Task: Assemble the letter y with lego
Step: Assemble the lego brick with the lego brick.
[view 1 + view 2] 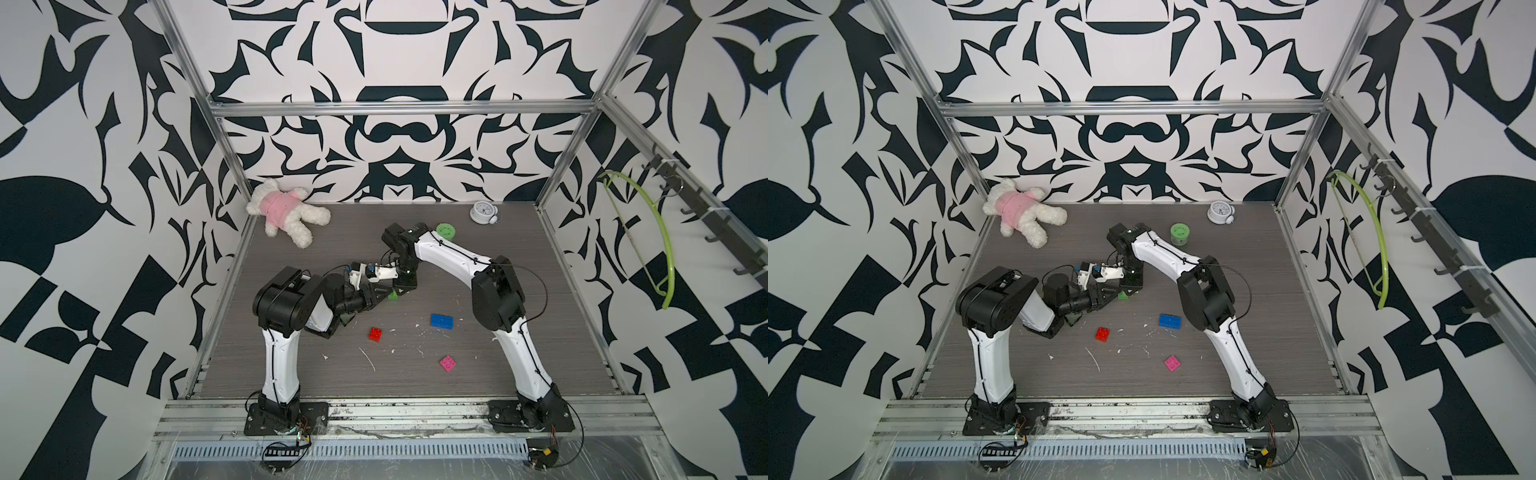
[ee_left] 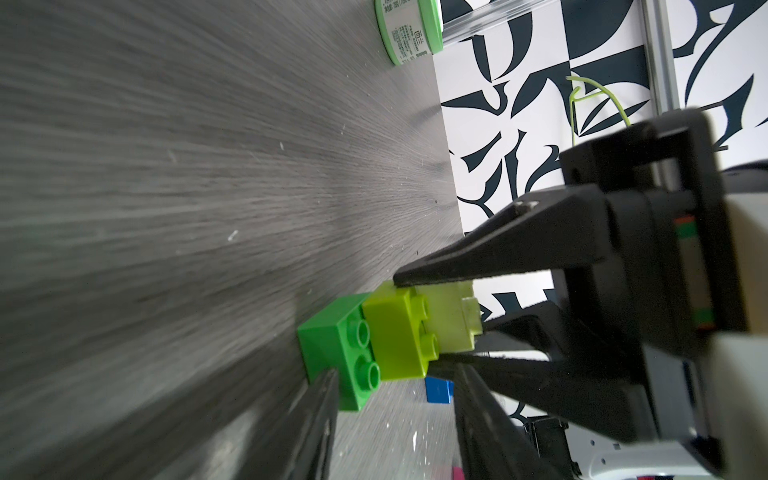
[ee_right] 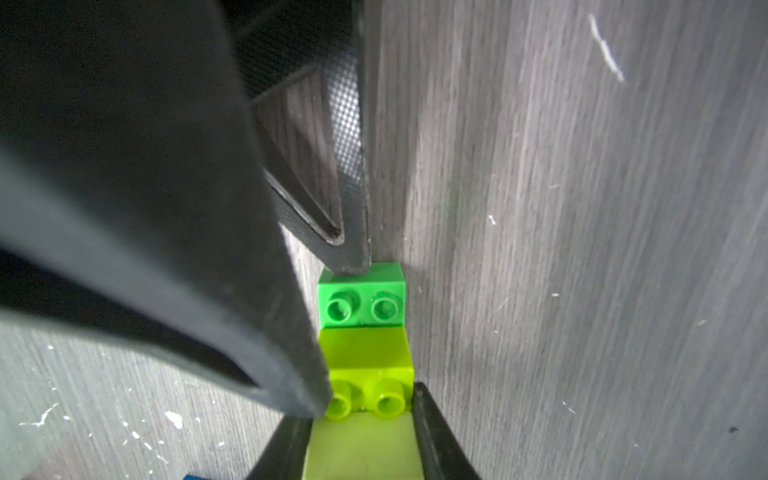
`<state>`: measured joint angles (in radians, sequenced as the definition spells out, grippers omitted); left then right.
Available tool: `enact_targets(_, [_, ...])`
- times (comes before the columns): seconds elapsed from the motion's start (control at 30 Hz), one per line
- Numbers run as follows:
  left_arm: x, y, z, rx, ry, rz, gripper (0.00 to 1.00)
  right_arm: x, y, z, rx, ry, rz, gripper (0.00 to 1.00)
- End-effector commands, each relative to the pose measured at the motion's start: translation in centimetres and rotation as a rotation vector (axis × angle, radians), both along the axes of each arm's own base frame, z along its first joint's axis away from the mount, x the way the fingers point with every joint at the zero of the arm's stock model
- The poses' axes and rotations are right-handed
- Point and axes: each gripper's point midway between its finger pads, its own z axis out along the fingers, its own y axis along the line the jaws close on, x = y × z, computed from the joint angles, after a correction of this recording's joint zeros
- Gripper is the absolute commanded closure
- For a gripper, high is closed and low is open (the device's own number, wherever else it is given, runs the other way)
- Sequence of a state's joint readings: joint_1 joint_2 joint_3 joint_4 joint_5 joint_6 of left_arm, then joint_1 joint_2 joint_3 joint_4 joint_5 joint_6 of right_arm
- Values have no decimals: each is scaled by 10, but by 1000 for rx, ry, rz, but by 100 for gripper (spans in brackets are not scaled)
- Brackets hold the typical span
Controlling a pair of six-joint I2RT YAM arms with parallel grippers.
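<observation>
Low over the scuffed grey table (image 1: 415, 386), patterned walls (image 1: 399, 54) around, right gripper (image 2: 419, 322) clamps lime brick (image 3: 361, 449); left gripper's (image 2: 395, 372) hold unclear.

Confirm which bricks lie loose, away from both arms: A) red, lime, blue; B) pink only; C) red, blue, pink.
C: the red brick, blue brick and pink brick lie singly in the open; the green brick and lime bricks sit joined at the jaws.

The round green tub (image 2: 409, 33) bears a label with print too small to read
</observation>
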<state>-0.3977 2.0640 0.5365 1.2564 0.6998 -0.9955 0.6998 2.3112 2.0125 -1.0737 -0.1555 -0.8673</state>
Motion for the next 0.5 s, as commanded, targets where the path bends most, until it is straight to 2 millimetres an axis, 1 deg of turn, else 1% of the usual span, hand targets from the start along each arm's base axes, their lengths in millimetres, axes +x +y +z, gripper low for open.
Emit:
enact_targets(0.0, [-52, 31, -111, 270, 369, 39, 50, -14, 12, -7, 21, 29, 27, 79])
enact_targets(0.27, [-53, 33, -113, 281, 380, 46, 53, -11, 16, -3, 38, 21, 22, 75])
enact_targets(0.47, [-54, 39, -118, 309, 402, 61, 58, -9, 17, 3, 51, 6, 18, 74])
